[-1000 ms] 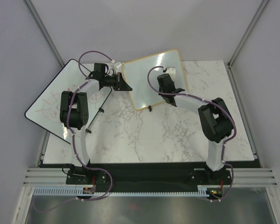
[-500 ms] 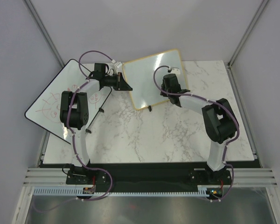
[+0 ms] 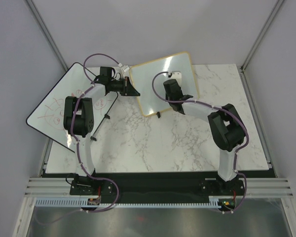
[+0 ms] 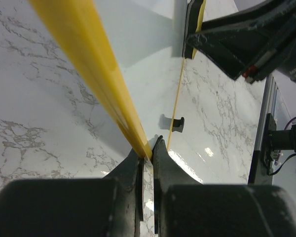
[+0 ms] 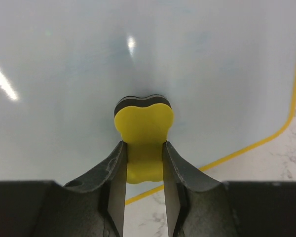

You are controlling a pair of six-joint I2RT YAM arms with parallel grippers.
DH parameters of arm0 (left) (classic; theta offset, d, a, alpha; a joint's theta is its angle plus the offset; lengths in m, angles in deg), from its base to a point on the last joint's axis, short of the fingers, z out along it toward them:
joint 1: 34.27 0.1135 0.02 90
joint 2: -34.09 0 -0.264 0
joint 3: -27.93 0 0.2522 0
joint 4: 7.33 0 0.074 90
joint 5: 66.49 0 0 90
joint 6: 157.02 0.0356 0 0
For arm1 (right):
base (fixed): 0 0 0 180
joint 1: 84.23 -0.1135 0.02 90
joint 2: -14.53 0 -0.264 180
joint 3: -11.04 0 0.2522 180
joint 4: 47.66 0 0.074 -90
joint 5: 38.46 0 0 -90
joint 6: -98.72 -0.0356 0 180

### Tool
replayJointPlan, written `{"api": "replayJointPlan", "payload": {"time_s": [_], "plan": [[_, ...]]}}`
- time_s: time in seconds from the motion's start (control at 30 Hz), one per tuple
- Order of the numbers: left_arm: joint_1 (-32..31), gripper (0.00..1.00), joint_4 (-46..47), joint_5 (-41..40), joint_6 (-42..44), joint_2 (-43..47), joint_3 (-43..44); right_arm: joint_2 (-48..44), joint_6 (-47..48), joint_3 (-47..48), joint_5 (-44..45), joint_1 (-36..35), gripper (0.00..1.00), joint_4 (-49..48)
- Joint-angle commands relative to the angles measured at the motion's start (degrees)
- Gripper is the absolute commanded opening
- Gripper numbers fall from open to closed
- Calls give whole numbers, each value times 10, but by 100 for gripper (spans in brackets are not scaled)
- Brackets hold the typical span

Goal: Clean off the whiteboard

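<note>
The whiteboard (image 3: pixel 149 91), tan-framed, stands tilted at the back middle of the table. My left gripper (image 3: pixel 134 92) is shut on its left frame edge; the left wrist view shows the yellow-looking frame (image 4: pixel 89 59) pinched between the fingertips of that gripper (image 4: pixel 147 149), and one black foot (image 4: pixel 176 123). My right gripper (image 3: pixel 171 88) is over the board face, shut on a yellow eraser (image 5: pixel 144 131). The eraser's dark pad presses against the white surface (image 5: pixel 79 64), with the right gripper (image 5: pixel 144 150) above the board's lower corner frame (image 5: pixel 266 139). No marks show on the visible surface.
A larger black-edged whiteboard (image 3: pixel 52 111) with red drawings leans at the far left, behind the left arm. The marble table (image 3: pixel 153 143) stretches in front of both boards. Grey walls and metal posts close in the back and sides.
My right gripper slid the eraser right across the board, then back left. The left gripper and the board stayed still.
</note>
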Motion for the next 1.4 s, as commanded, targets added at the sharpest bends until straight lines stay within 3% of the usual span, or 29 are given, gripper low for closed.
{"api": "replayJointPlan", "payload": {"time_s": [0.0,0.17,0.33,0.53,0.67,1.0,1.17,1.37], "plan": [[-18,2,1,-27,109,21,16,51,12,29,-132,-64,0,-36],[-18,2,-3,-27,114,23,16,60,42,75,-111,-46,0,-23],[-18,2,-5,-26,114,27,15,109,52,157,-68,50,0,41],[-17,2,-6,-28,118,29,13,136,66,199,-39,106,0,74],[-18,2,-11,-30,121,28,13,138,68,217,-82,105,0,74],[-19,2,-18,-34,131,32,12,155,130,322,-151,-2,0,73],[-19,2,-20,-33,133,31,13,178,125,367,-113,1,0,89],[-19,2,-20,-30,135,34,11,197,75,353,-69,70,0,149]]}}
